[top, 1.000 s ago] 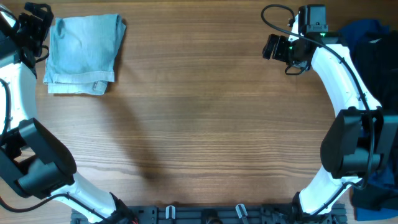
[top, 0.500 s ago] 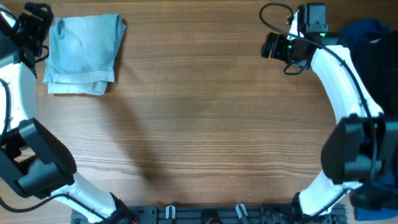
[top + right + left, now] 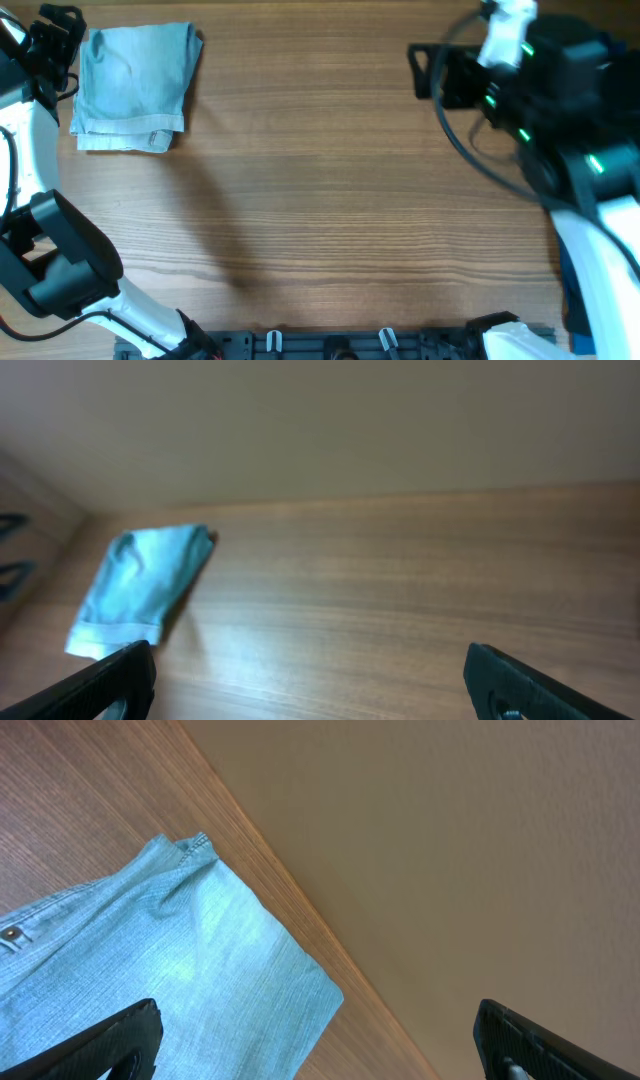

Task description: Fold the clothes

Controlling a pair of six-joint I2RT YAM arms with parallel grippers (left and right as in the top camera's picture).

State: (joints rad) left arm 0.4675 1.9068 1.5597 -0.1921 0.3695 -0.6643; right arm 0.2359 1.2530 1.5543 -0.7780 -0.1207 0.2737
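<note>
The wooden table (image 3: 320, 200) lies bare across its middle, with the folded jeans (image 3: 135, 88) at its far left corner by the far edge, the left gripper (image 3: 315, 1040) just beside them and the right gripper (image 3: 305, 680) at far right, both spread apart, holding nothing.

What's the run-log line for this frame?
jeans: folded, table's far-left corner | left hand: open, empty, over jeans | right hand: open, empty, raised far right
</note>
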